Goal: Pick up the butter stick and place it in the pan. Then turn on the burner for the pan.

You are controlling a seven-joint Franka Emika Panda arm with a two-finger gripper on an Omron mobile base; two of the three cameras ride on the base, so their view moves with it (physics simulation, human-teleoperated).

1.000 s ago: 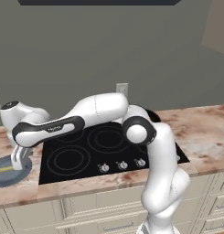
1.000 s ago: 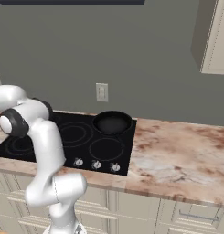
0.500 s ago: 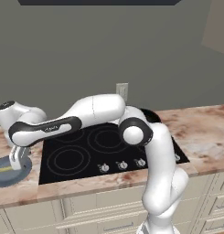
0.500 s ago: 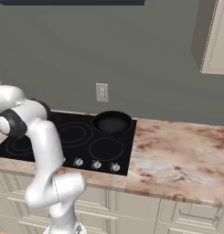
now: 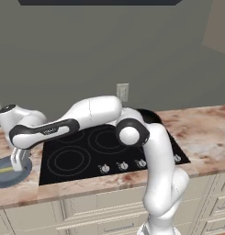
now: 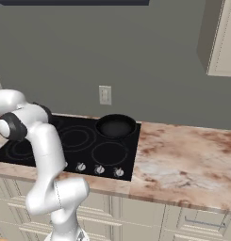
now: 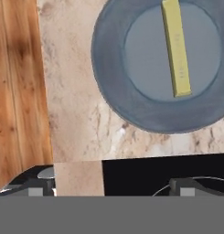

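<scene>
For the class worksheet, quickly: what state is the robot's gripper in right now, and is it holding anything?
Gripper: open, holding nothing; the butter stick lies on the blue-grey plate, untouched.

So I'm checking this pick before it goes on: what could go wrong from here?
1. The butter stick lies off to one side of the open pincer, not between its tips, so a straight descent would likely miss it.
2. It is thin and flat on the blue-grey plate, so the fingers may hit or push the plate.
3. The pan sits at the cooktop's far side, a long carry during which the stick might slip.
</scene>
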